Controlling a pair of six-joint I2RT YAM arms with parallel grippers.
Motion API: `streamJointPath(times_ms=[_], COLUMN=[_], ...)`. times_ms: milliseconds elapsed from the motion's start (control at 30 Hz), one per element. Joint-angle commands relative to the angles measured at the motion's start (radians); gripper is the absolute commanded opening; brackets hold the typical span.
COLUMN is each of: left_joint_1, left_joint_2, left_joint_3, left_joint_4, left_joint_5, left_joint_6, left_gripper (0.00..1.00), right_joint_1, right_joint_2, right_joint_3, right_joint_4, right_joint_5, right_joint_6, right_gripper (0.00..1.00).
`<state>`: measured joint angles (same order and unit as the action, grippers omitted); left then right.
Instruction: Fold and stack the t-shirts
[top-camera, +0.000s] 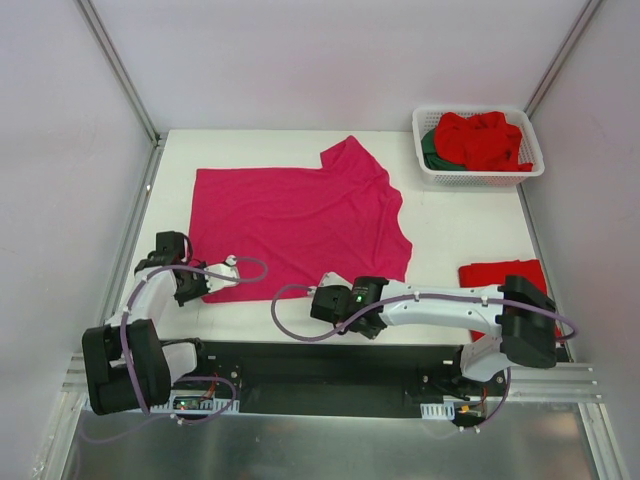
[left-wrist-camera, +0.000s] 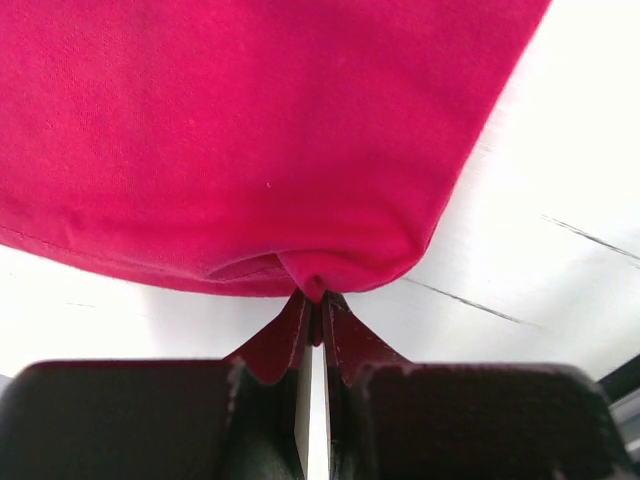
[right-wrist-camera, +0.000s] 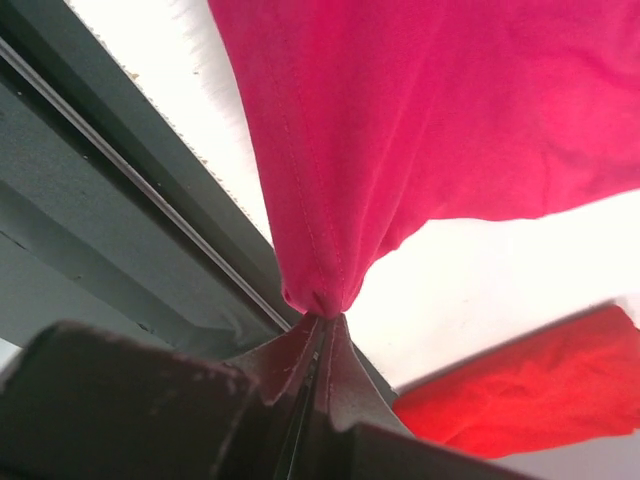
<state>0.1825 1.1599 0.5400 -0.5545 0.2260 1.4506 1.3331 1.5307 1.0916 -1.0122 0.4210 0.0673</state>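
Top external, left end effector (top-camera: 204, 289) and right end effector (top-camera: 317, 296) gripping magenta t-shirt (top-camera: 300, 215), basket (top-camera: 480, 179) far right

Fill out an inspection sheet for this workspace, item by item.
Surface: white table, bare around the cloth.
Job's things: magenta t-shirt spread flat; folded red shirt at the right edge; red shirts and a dark green shirt heaped in the basket at the far right corner.
Clutter: nothing seen.
Hands: left hand shut on the magenta t-shirt's near edge; right hand shut on the same edge, further right.
Cables: purple cables loop by each wrist.
Surroundings: pale walls, metal frame posts.
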Motion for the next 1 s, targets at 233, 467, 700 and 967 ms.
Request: streamJointPath(times_ms=[233, 467, 700, 967], left_joint_1=[-0.005, -0.005, -0.005, 0.005], left_joint_2=[-0.236, -0.336, -0.393, -0.384], left_joint_3=[-0.086, -0.038, 0.029, 0.061], left_joint_4=[-0.111, -0.220, -0.280, -0.292], left_joint_5=[-0.001, 0.001, -0.037, -0.079], left_joint_6=[0.001, -0.035, -0.038, -0.007], left_gripper=[0.00, 0.00, 0.00, 0.00], right_joint_1=[-0.008, -0.017, -0.023, -0.028], right_joint_2=[-0.044, -0.009, -0.001, -0.026], right_joint_3=[0.074, 0.064, 0.057, 0.073], right_joint_4=[-0.135, -0.097, -0.101, -0.152], right_joint_5=[0.121, 0.117, 0.127, 0.153], right_joint_6=[0.046, 0.019, 0.014, 0.017], right_gripper=[0.01, 0.01, 0.01, 0.01])
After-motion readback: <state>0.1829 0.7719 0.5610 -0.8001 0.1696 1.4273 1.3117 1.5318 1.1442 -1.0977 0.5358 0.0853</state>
